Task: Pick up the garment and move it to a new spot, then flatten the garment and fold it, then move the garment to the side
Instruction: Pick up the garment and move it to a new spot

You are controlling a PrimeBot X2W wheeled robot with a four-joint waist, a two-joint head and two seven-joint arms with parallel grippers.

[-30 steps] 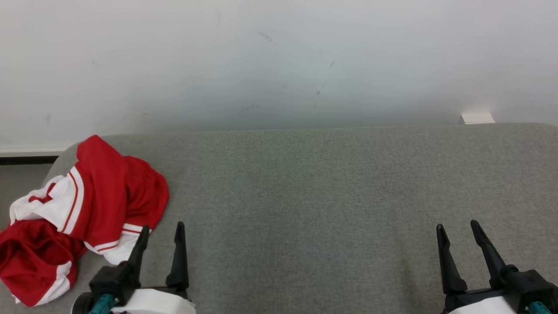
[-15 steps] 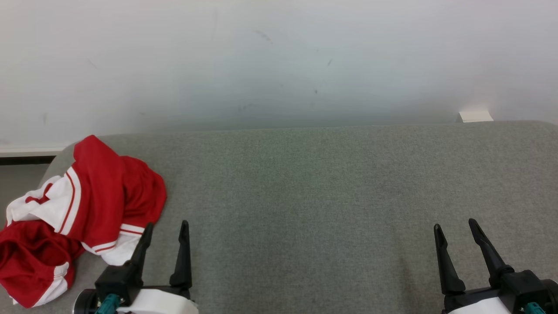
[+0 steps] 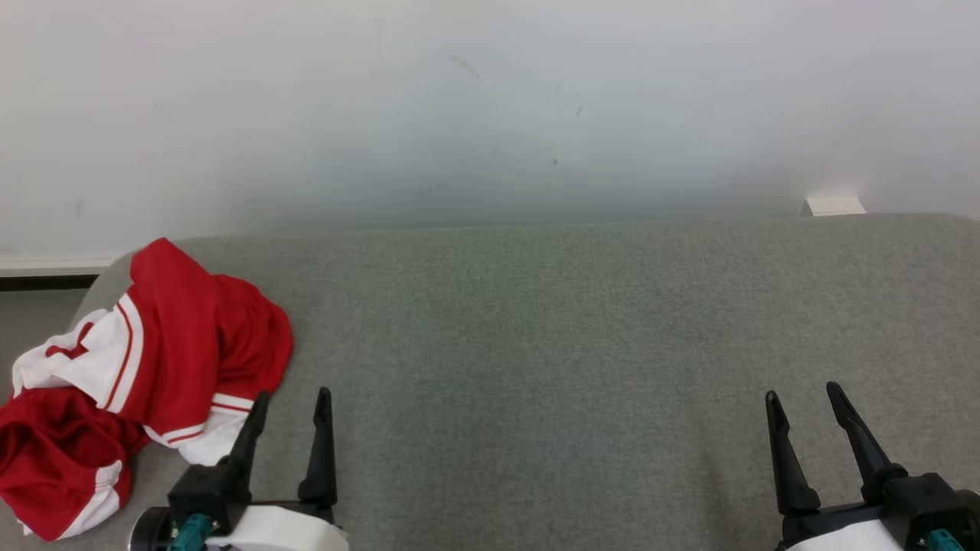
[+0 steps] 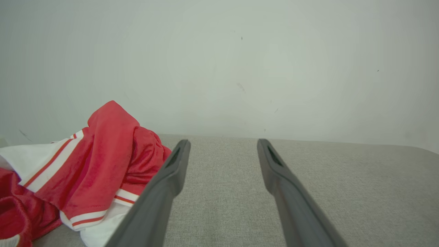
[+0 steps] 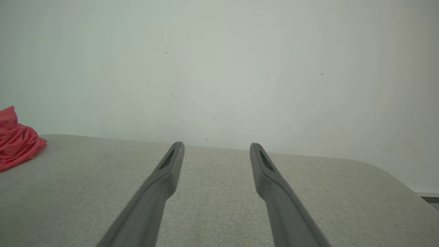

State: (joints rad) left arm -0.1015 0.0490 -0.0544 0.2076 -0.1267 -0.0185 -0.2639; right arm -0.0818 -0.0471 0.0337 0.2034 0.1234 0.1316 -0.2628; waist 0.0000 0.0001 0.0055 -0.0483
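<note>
Change noted: across the last second only a slight camera shift is registered; nothing on the surface has been moved and both grippers are kept as they were. The pick-up is judged not yet begun.

Wall [image 3: 490, 115]: pale, lightly scuffed.

Surface [image 3: 536, 344]: grey, fabric-covered.

Garment [image 3: 153, 360]: red with white striped panels, crumpled in a heap at 8 o'clock in the head view, at the surface's left end. Not flattened, not folded.

Left gripper [image 3: 294, 392]: fingers spread apart, nothing held. The garment is found at 10 o'clock from it, white hem just beside the outer finger; contact cannot be confirmed.

Right gripper [image 3: 801, 390]: fingers spread apart, nothing held; garment well apart at 9 o'clock.
</note>
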